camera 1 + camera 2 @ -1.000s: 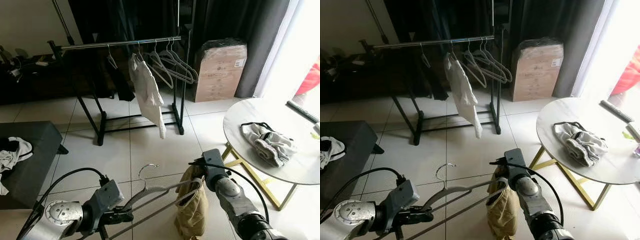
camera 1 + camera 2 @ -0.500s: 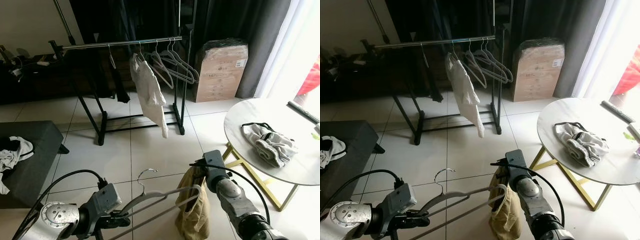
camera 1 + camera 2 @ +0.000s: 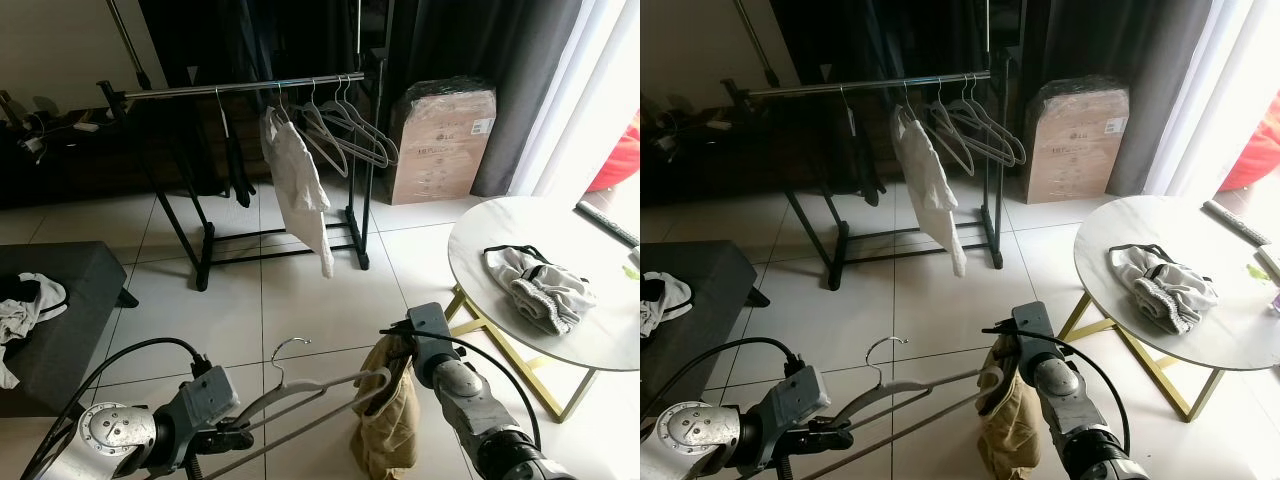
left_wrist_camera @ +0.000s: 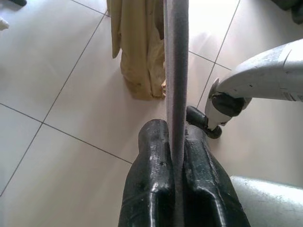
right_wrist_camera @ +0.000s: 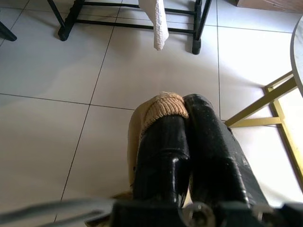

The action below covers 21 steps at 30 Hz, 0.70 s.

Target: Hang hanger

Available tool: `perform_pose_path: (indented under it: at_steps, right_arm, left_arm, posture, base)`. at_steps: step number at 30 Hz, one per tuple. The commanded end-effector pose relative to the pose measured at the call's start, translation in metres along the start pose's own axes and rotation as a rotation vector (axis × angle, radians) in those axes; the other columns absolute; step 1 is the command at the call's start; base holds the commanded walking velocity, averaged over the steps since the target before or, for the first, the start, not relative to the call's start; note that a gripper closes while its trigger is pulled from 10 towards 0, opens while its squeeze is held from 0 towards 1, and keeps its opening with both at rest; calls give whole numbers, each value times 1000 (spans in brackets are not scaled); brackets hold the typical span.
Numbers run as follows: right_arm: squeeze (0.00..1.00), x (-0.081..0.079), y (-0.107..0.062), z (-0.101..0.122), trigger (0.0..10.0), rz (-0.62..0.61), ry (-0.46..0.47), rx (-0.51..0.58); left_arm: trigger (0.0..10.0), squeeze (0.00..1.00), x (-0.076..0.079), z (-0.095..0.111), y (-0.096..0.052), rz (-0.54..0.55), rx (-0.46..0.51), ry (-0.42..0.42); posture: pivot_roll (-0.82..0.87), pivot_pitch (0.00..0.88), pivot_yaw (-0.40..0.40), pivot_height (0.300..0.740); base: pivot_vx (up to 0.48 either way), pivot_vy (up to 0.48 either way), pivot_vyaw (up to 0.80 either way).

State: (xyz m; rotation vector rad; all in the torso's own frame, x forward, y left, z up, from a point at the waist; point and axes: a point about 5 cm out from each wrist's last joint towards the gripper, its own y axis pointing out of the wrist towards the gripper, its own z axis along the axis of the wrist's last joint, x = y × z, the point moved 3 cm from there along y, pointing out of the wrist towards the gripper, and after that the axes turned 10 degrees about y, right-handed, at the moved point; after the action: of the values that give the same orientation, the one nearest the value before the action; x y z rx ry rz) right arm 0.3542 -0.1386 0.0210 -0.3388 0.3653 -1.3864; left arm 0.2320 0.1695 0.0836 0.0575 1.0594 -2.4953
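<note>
Hanger (image 3: pixel 300 392) pinched tight in left gripper (image 4: pixel 174 163), low in frame; tan cloth (image 3: pixel 385 415) squeezed by right gripper (image 5: pixel 182 127). Up top, one rack (image 3: pixel 240 88), one white shirt (image 3: pixel 298 190). At right, one round table (image 3: pixel 500 240).

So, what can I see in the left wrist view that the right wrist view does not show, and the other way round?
The left wrist view shows the left gripper shut on the grey hanger bar, with a wheeled leg of the robot's base beside it. The right wrist view shows the right gripper pinching the knitted edge of the tan garment, plus the rack's black feet, a hanging white garment and a gold table leg. Both show the tan garment and the tiled floor.
</note>
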Motion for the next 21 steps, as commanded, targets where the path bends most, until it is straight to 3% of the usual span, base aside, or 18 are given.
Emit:
perform_pose_path:
  at_steps: [1, 12, 21]
  right_arm:
    - [0, -3, 2, 8, 10000, 10, -2, 30]
    - [0, -4, 2, 9, 10000, 14, 3, 33]
    - [0, -4, 2, 9, 10000, 16, 4, 32]
  left_arm:
    - [10000, 0, -2, 0, 3, 19, -6, 10]
    - [10000, 0, 2, 7, 17, 35, 30, -3]
    - [10000, 0, 11, 2, 14, -22, 12, -12]
  posture:
    - [-39, 115, 3, 740]
    - [-43, 118, 0, 740]
    - [-39, 118, 2, 740]
  base:
    - [0, 0, 0]
    - [0, 0, 0]
    - [0, 0, 0]
